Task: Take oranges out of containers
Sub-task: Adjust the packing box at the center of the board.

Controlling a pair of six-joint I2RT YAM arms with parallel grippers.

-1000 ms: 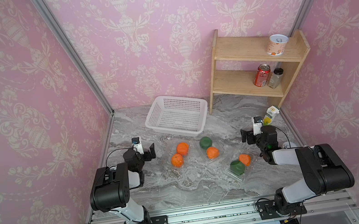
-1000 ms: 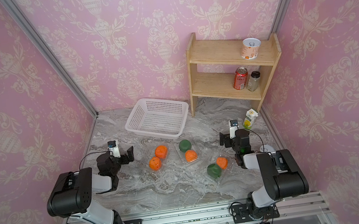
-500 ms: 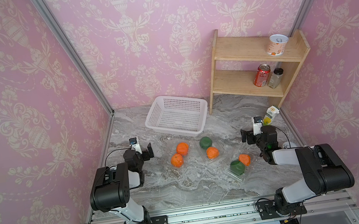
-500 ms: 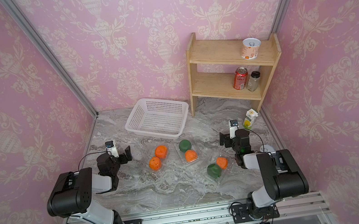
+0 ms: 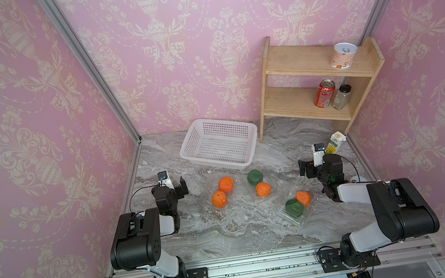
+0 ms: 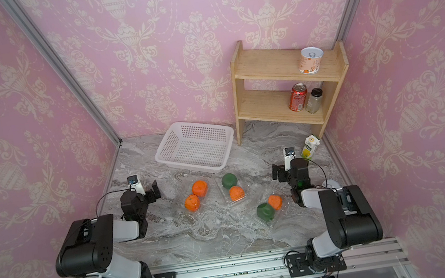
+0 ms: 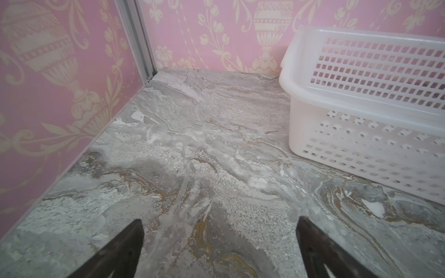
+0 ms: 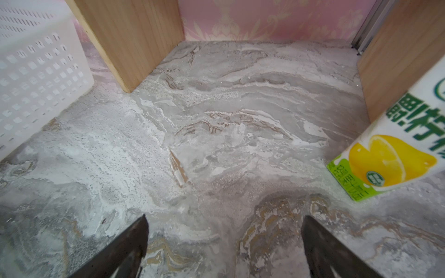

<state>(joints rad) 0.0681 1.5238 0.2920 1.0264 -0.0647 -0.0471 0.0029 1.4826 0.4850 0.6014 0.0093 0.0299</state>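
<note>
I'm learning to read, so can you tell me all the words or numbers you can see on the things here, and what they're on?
Drink carton: big green Chinese characters beside a lemon picture, cut off at the edge; not surely readable.
Red can: lettering too small to read.
Tin on the top shelf: print too small.
Dark-lidded jar: no readable label.
So nothing can be quoted.

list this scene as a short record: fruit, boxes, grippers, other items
oranges: six, four orange, two green, two per container
containers: three clear clamshells on the marble table
left gripper: open, empty, near the basket
right gripper: open, empty, near the carton
basket: white, no fruit inside
shelf: red can, jar, tub
</note>
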